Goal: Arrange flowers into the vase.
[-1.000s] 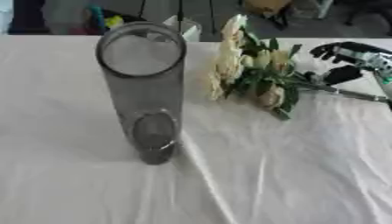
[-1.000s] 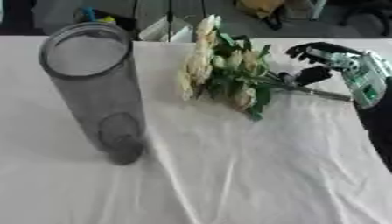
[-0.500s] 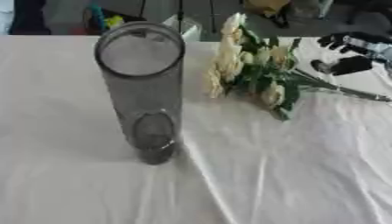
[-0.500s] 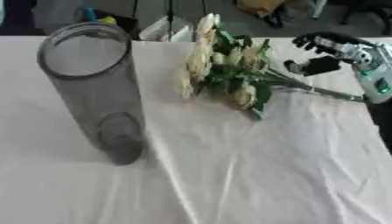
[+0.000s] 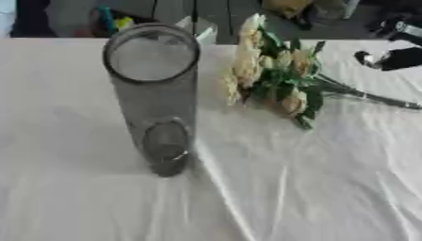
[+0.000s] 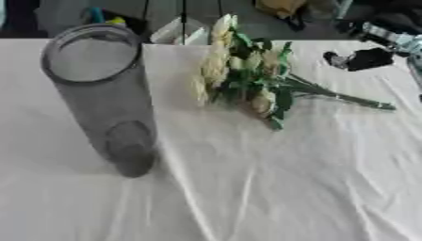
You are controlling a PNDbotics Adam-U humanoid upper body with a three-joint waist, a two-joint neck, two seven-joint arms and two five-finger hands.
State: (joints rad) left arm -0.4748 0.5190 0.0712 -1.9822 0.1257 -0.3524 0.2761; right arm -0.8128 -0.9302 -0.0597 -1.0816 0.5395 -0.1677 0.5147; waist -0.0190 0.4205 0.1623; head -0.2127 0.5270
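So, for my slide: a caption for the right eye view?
Tall clear glass vase stands empty; cream flower bunch lies beside it.

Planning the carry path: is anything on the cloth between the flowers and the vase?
No. Between the flowers and the vase there is only bare white cloth, clearest in the right eye view.

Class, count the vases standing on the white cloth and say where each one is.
1. A tall grey see-through vase stands upright on the left part of the white cloth, left of the flowers and apart from them. None looks hidden.
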